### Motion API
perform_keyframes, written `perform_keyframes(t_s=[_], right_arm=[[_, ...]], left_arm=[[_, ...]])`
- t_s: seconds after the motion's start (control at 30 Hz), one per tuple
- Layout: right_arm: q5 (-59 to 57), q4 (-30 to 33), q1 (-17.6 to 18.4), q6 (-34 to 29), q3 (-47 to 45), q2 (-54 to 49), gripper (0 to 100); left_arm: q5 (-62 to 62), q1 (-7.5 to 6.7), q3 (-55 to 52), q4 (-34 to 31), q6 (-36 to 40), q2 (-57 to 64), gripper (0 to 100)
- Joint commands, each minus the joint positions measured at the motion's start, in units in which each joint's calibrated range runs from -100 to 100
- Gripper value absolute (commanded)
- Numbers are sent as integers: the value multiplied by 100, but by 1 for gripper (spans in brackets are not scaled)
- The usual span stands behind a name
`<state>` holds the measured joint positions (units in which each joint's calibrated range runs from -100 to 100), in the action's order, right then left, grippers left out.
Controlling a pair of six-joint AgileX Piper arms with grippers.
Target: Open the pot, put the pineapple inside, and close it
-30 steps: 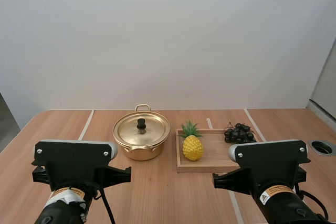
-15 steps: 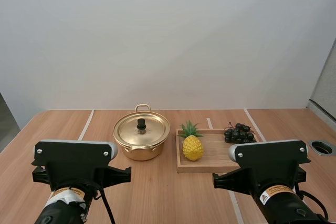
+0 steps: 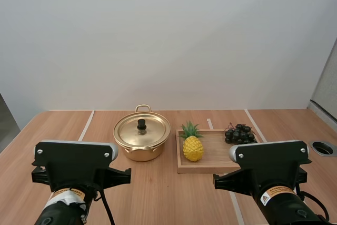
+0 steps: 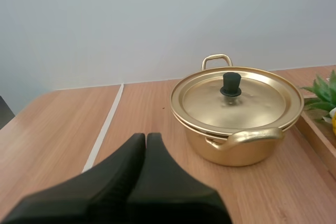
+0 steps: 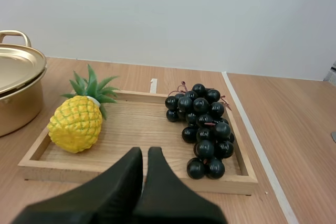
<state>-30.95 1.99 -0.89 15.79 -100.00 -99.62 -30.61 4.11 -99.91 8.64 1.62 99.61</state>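
Pot (image 3: 142,142): gold, sitting on the worktop (image 3: 158,193), with its lid (image 3: 150,128) lying closed on top.
Pineapple (image 3: 192,146): lying on its side at the left end of the wooden tray (image 3: 215,155), just right of the pot.
Grapes (image 3: 240,133): dark bunch, lying along the tray's right end, apart from the pineapple.
Left claw (image 4: 146,139): pressed together, gripping nothing, hovering short of the pot.
Right claw (image 5: 145,153): pressed together, gripping nothing, hovering at the tray's near rim.
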Motion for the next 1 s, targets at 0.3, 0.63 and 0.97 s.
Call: perform_keyframes(t_s=[0.3,0.63,0.97], right_arm=[[9,-125,4,-18,0,-38,100],[9,-125,4,-18,0,-38,100],[80,-85,4,3,0,-38,100]], left_arm=[[98,-20,-9,-214,85,39,100],[114,-20,-9,-208,225,39,100],[114,-147,-9,-208,216,39,100]])
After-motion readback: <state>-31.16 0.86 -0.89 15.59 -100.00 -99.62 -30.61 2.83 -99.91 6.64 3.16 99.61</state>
